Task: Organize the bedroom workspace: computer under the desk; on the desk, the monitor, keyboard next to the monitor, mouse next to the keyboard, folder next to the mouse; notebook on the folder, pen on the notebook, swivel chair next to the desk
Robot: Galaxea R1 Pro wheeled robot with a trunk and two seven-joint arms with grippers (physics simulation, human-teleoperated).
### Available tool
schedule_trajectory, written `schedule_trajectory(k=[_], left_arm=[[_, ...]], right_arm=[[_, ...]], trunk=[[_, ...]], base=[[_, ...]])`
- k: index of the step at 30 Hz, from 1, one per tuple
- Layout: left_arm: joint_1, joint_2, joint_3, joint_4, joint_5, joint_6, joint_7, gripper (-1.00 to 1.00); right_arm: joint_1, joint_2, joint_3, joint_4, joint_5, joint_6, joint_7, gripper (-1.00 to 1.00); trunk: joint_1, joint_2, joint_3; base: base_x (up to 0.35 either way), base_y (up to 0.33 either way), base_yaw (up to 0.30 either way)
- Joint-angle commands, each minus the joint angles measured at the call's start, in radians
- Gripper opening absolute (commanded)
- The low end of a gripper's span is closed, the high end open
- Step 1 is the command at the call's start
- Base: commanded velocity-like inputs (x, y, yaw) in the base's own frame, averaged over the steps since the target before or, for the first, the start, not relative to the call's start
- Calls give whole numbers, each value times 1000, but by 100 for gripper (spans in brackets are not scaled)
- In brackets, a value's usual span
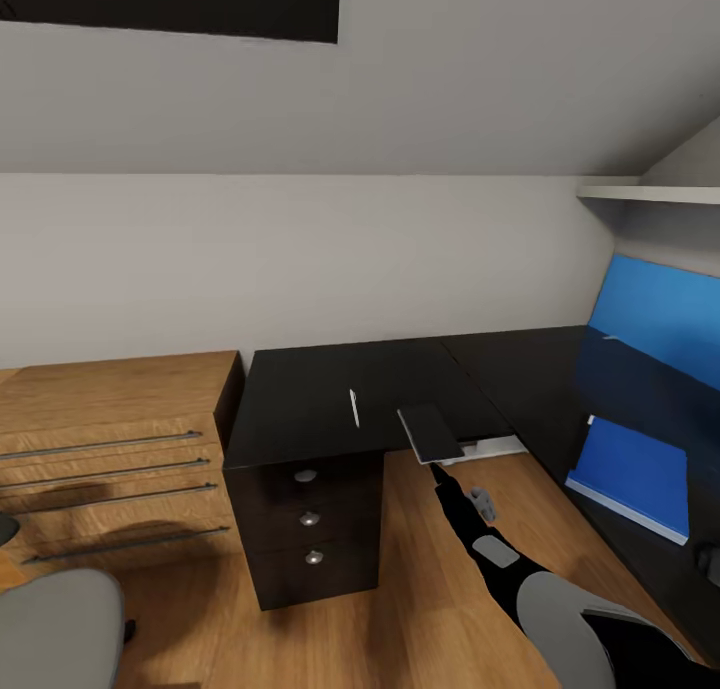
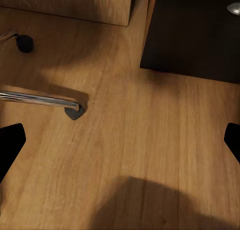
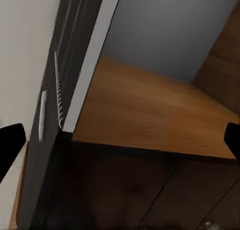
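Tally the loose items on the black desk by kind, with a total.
pen: 1
notebook: 1
blue folder: 1
Total on the desk: 3

The right arm (image 1: 500, 554) reaches toward eleven o'clock, its gripper (image 1: 433, 466) wide open and empty. The left gripper (image 2: 120, 140) hangs with fingertips spread wide.
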Motion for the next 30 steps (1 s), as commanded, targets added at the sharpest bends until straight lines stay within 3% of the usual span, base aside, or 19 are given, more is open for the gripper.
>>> schedule_trajectory(k=[1,4,9,30], left_arm=[[-1,0,8,1,3,-2,-10,100],[-1,0,8,1,3,-2,-10,100],[-1,-1,8,1,3,-2,-10,100],[-1,-1,8,1,2,-1,-10,100]], right_arm=[[-1,0,-8,1,-8,13,5,100],[-1,-6,-8,1,-58,55,5,100],[-1,-12,-7,1,-94,76,6,100],[-1,-16,-7,1,-117,110,6,100]], trunk=[[0,0,-1],[0,0,-1],[0,0,-1],[0,0,-1]], base=[[73,0,0],[38,0,0],[18,0,0],[117,0,0]])
